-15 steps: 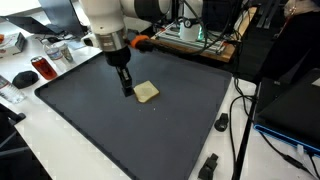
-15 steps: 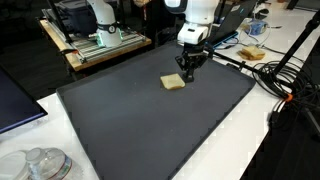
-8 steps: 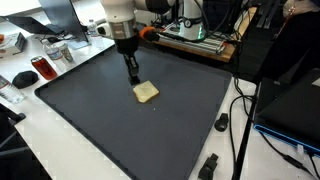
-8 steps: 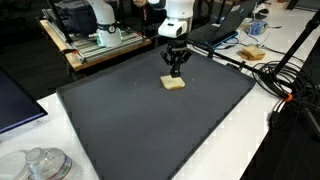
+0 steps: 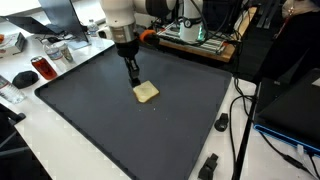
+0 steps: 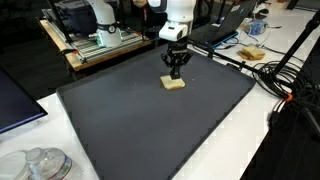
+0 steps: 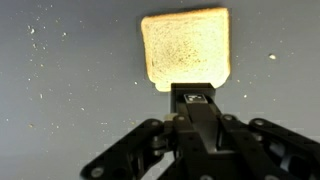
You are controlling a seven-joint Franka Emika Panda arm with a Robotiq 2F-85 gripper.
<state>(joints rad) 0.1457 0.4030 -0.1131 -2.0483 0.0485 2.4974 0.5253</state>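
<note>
A tan square slice, like bread [image 5: 146, 93], lies flat on a large black mat [image 5: 120, 135] and shows in both exterior views [image 6: 173, 84]. My gripper [image 5: 134, 80] stands upright with its fingers shut on a black object. Its tip is above the mat, right at the slice's far edge [image 6: 175, 75]. In the wrist view the end of the black object meets the near edge of the slice [image 7: 186, 45]. I cannot tell whether they touch.
The mat [image 6: 150, 125] covers most of the white table. A red can [image 5: 42, 68] and small items sit beyond one mat edge. Black cables and plugs [image 5: 221, 122] lie along another. Clear plastic bottles [image 6: 40, 163], a laptop [image 6: 15, 100] and a small stack of bread slices stand off the mat.
A second ago the gripper was beside the slice; it swung round to the slice's far edge and is still moving. The slice has not moved.
</note>
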